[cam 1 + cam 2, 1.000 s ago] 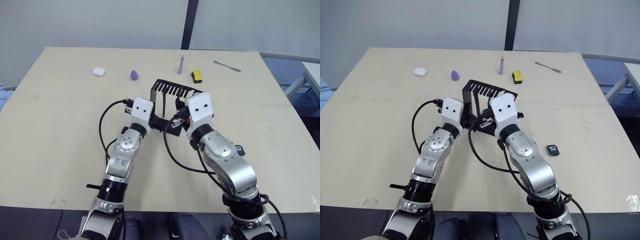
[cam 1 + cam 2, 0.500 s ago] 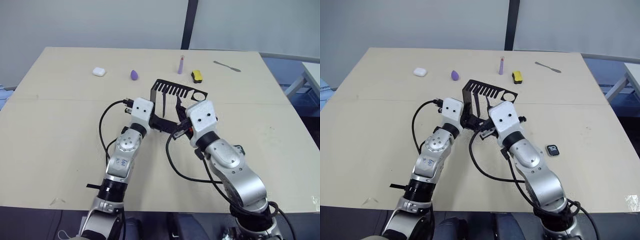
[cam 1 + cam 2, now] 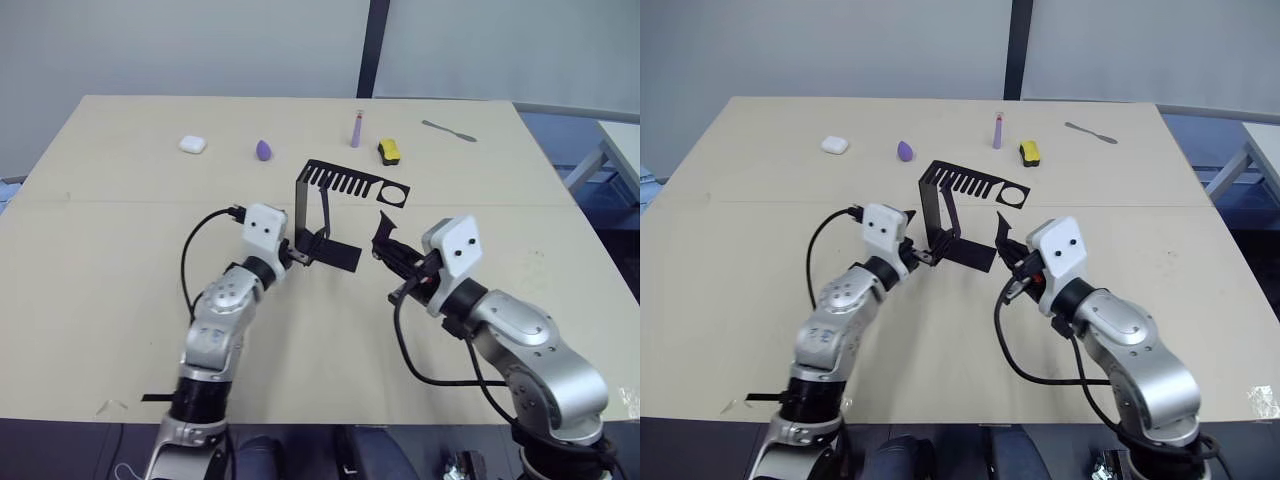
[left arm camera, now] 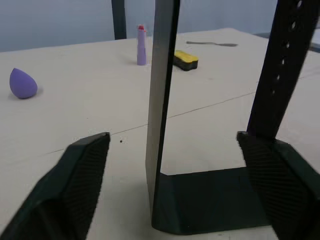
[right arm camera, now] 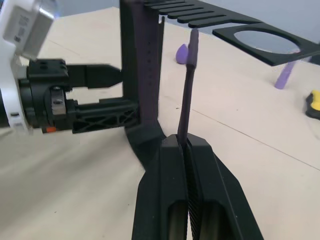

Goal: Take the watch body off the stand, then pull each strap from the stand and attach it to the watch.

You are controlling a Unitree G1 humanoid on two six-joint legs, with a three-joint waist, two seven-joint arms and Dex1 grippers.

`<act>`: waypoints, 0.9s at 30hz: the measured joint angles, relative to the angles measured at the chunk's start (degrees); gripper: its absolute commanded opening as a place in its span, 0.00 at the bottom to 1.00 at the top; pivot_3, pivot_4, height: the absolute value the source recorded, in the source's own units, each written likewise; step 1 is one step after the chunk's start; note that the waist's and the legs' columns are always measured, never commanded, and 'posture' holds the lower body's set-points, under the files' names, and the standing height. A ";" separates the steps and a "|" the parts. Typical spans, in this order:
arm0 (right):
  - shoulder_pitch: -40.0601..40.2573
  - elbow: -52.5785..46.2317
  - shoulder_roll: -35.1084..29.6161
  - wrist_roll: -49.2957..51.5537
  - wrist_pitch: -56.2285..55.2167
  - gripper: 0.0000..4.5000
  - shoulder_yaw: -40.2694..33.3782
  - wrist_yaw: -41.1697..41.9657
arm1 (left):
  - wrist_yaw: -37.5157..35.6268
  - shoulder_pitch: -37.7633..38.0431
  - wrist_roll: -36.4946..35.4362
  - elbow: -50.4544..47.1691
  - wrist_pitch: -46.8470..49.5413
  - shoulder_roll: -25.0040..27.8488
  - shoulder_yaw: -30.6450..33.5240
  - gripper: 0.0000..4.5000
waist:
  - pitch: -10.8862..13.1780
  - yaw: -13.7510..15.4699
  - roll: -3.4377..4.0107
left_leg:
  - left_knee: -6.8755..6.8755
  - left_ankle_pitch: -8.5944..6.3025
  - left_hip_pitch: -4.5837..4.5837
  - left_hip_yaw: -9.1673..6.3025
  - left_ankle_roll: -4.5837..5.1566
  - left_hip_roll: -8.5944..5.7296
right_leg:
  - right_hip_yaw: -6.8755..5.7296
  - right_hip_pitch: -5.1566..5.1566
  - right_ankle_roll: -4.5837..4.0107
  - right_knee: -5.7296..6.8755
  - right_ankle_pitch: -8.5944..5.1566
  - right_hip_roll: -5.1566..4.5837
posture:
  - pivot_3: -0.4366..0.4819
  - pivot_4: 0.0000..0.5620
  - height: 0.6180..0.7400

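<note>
Near the middle of the bench [image 3: 100,290], the black stand [image 3: 330,215] sits upright with its slotted top plate and round hole facing the far edge, one dark purple strap [image 3: 324,205] hanging from its slots. At its base, the left gripper [image 3: 297,255] has its fingers [image 4: 80,170] spread wide, one on either side of the upright plate. Just beside the stand, toward the bench's right edge, the right gripper [image 5: 186,150] is clamped tight on a second dark purple strap [image 5: 189,85], which rises upright from between its fingers, apart from the stand. Along the far edge lie a white case [image 3: 192,144], a purple egg-shaped object [image 3: 263,150], an upright lilac tube [image 3: 356,130], a yellow-and-black object [image 3: 389,151] and a grey utensil [image 3: 449,131].
</note>
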 measured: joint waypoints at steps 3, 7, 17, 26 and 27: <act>0.47 0.84 -2.89 6.56 0.99 0.00 -3.05 5.20 | -10.35 2.79 -8.06 -3.79 3.14 8.09 3.45 0.99 | 0.00 0.00 0.00 | -0.07 0.02 0.00 -0.01 -0.01 0.00 | -0.01 0.00 0.00 -0.07 0.00 0.00 | 0.48 0.27 1.00; 0.86 2.52 -5.60 13.53 2.27 0.00 -4.71 10.07 | -22.32 3.96 -19.18 -4.85 9.32 17.22 8.17 0.99 | 0.02 0.01 0.01 | -0.15 0.02 -0.01 -0.03 0.01 -0.02 | -0.03 0.01 -0.01 -0.20 0.00 -0.04 | 0.48 0.27 1.00; -2.05 7.08 -9.25 33.55 9.80 0.00 -4.76 16.72 | -35.70 -3.86 -44.22 -3.60 25.60 18.92 9.76 0.88 | 0.08 0.24 -0.08 | -0.16 0.00 -0.09 -0.21 0.05 -0.05 | -0.13 0.07 0.00 -0.34 0.00 -0.08 | 0.48 0.27 1.00; -5.37 10.46 -9.74 42.33 12.92 0.00 -4.72 15.28 | -33.12 -7.20 -47.43 -1.34 28.50 12.20 4.65 0.83 | 0.09 0.03 -0.07 | -0.21 0.01 -0.10 -0.22 0.03 -0.03 | -0.11 0.03 0.01 -0.36 0.01 -0.04 | 0.48 0.27 1.00; -5.37 10.74 -9.75 42.73 13.11 0.00 -4.70 15.12 | -33.04 -7.20 -47.83 -1.33 28.74 11.95 4.66 0.83 | 0.09 0.04 -0.07 | -0.20 0.01 -0.10 -0.22 0.03 -0.03 | -0.11 0.04 0.01 -0.36 0.01 -0.05 | 0.48 0.27 1.00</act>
